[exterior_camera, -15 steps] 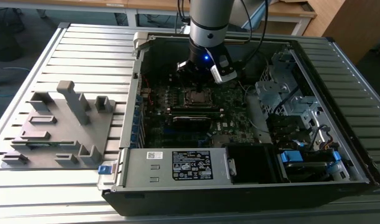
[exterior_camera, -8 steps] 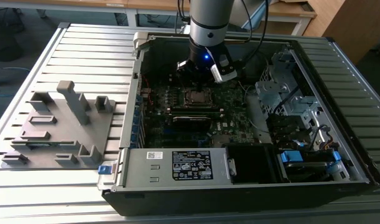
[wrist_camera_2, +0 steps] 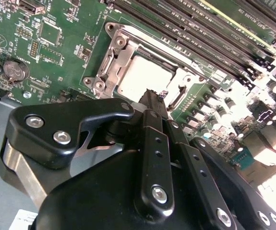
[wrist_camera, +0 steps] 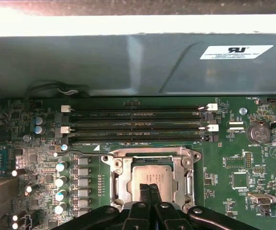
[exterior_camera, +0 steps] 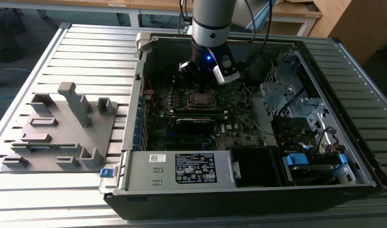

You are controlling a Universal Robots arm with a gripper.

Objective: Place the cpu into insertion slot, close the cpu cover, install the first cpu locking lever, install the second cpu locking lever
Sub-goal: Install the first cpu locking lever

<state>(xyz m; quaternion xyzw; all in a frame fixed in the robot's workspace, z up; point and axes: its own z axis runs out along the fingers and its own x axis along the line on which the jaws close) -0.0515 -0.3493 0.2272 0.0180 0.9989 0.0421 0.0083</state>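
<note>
The cpu (wrist_camera: 150, 175) lies in the insertion slot (exterior_camera: 202, 99) on the green motherboard, its dull silver top showing through the window of the cpu cover (wrist_camera: 118, 179). The cover lies flat over the chip (wrist_camera_2: 141, 76), its silver frame (wrist_camera_2: 122, 47) around it. My gripper (wrist_camera: 150, 189) hangs just above one edge of the socket, its two black fingers pressed together with nothing between them. In the second wrist view the gripper (wrist_camera_2: 152, 96) tips sit by a bent metal lever hook (wrist_camera_2: 177, 97) at the socket's rim. In the exterior view the gripper (exterior_camera: 200, 87) stands over the socket inside the open case.
Long black memory slots (wrist_camera: 138, 122) run beside the socket, and a coin battery (wrist_camera: 259, 129) sits further along the board. The case wall (wrist_camera: 128, 62), power supply (exterior_camera: 180, 168) and drive cage (exterior_camera: 288, 95) hem in the board. A grey fixture plate (exterior_camera: 54, 133) lies on the exterior view's left.
</note>
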